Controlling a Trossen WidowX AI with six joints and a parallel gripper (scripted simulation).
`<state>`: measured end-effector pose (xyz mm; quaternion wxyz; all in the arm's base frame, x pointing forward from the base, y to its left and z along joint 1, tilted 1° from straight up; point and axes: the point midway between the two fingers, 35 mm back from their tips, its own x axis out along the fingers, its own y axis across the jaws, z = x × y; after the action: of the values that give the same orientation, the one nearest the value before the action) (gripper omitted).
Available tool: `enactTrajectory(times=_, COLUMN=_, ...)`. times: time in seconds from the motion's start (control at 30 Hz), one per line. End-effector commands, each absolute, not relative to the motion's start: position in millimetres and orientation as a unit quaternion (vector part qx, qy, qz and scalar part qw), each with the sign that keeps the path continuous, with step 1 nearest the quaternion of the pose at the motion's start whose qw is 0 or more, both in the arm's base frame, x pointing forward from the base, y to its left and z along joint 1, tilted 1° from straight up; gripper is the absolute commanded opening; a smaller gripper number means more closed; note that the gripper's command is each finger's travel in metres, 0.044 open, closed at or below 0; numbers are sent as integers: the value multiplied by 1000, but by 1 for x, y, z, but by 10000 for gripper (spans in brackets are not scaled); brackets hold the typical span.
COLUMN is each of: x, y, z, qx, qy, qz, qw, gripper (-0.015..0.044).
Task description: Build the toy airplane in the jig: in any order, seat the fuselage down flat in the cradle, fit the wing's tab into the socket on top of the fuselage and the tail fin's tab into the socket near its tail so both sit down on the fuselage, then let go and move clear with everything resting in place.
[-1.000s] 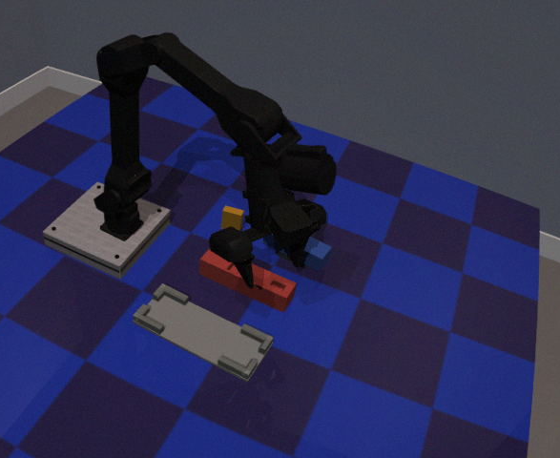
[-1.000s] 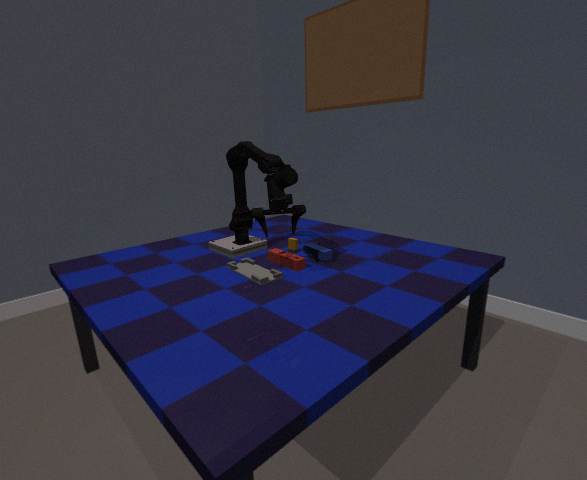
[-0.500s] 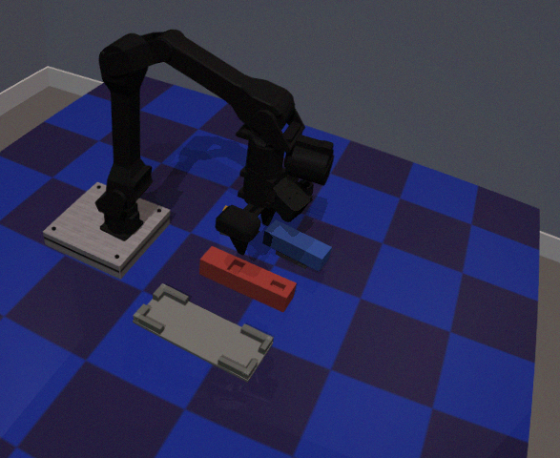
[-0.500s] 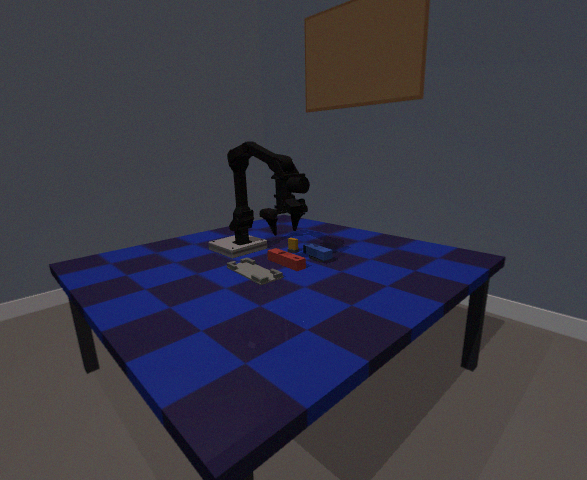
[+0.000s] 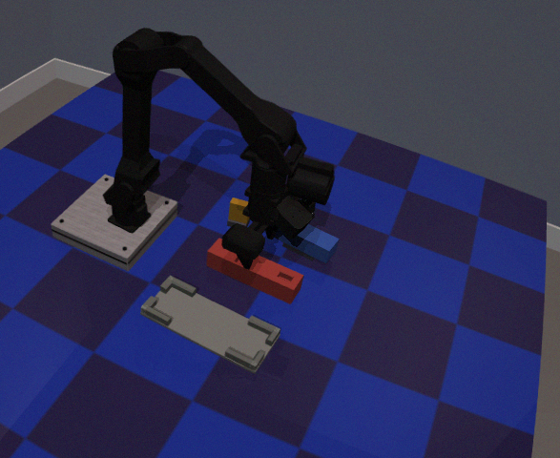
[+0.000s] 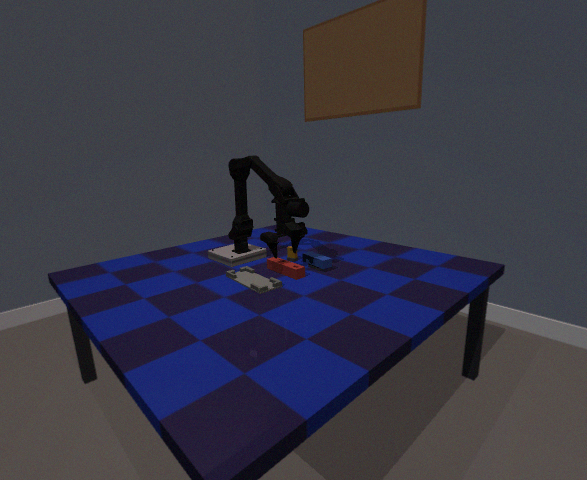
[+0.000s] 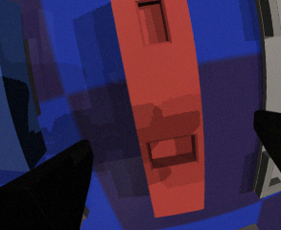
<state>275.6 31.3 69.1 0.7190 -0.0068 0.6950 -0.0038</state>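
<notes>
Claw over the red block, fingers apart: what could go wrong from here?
The claw is open around the red block, nearer the end with the larger gap past one socket, so an off-centre grip might let it tilt when lifted. One finger stands close to the blue block and could nudge it on the way down.

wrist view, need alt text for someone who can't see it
A red fuselage block with two rectangular sockets lies between the wide-open fingers of a black gripper, which holds nothing. Part of a blue block shows at the left edge, and part of the pale grey jig at the right, over a blue and dark checkered surface.
</notes>
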Motion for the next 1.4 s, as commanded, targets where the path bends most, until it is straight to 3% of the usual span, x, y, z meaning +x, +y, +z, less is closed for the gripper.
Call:
enactTrajectory(times=0.0, x=272, y=31, z=56, qx=-8, qy=701, qz=-2, qw=713, gripper=440)
enactTrajectory(times=1.17, x=273, y=31, z=7, qx=-8, qy=701, qz=-2, qw=713, gripper=440)
enactTrajectory(times=1.37, x=273, y=31, z=7, qx=-8, qy=701, qz=-2, qw=713, gripper=282)
